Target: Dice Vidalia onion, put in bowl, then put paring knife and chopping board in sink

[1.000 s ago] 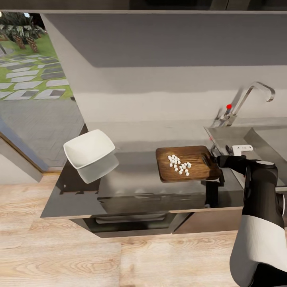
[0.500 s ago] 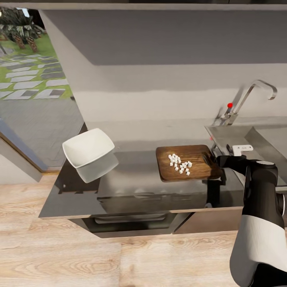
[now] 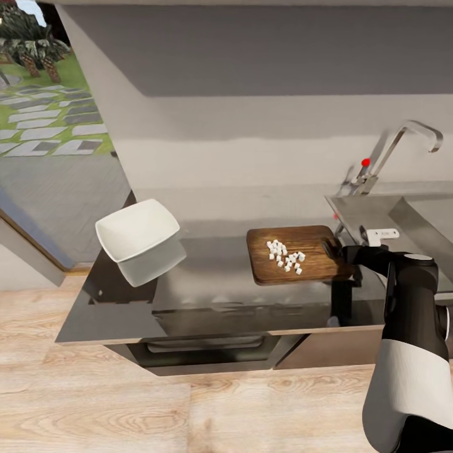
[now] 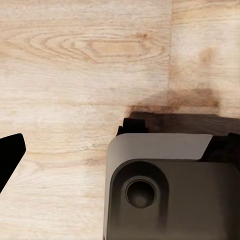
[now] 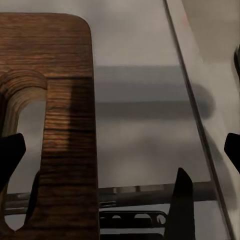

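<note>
The brown chopping board lies on the grey countertop just left of the sink. Several white onion dice sit in a loose heap on its middle. My right gripper is at the board's slot-handle end. In the right wrist view that gripper is open. One fingertip is over the slot and the other stands beyond the board's edge, above the sink's rim. The white square bowl stands far left on the countertop. The paring knife is out of view. One left fingertip hangs over the wooden floor.
The chrome faucet with its red knob rises behind the sink. Left of the counter's end a glass wall opens onto a garden path. Dark cabinets sit under the counter. The left wrist view looks down on my grey base.
The whole picture has drifted a little, so the camera moved. Board, onion dice and right gripper keep the same places relative to one another.
</note>
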Controlling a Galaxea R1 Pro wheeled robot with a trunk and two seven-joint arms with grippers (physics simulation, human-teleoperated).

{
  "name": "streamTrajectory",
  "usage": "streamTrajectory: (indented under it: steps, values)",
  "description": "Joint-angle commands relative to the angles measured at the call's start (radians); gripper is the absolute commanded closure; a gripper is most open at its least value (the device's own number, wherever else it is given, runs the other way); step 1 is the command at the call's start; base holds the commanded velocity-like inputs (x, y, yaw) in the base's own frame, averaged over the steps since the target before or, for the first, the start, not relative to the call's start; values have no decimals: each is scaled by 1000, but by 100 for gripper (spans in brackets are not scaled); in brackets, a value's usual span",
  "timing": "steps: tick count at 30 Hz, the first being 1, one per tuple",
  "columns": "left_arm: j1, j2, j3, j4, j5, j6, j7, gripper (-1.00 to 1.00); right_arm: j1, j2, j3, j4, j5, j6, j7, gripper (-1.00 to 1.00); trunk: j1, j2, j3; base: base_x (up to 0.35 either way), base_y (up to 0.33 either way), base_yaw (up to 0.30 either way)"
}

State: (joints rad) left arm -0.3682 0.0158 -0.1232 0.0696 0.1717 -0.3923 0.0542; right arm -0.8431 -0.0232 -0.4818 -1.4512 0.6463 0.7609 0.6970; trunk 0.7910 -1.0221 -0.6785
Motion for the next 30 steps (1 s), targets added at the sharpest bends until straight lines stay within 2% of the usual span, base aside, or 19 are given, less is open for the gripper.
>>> streamTrajectory:
  steps: [1, 8, 25, 30]
  values:
    - [-2, 0, -9, 4, 8, -7, 1, -100, -1, 0, -1, -1, 10, 2, 10, -100, 4, -8, -4, 0, 0, 0]
    - [-2, 0, -9, 4, 8, -7, 1, -100, 1, 2, 0, 5, 10, 0, 10, -100, 31, -57, -26, 0, 0, 0]
    - [-2, 0, -9, 5, 8, -7, 1, -100, 1, 2, 0, 8, 10, 0, 10, -100, 31, -57, -26, 0, 0, 0]
    - [-2, 0, -9, 5, 8, -7, 1, -100, 1, 2, 0, 8, 10, 0, 10, -100, 50, -92, -42, 0, 0, 0]
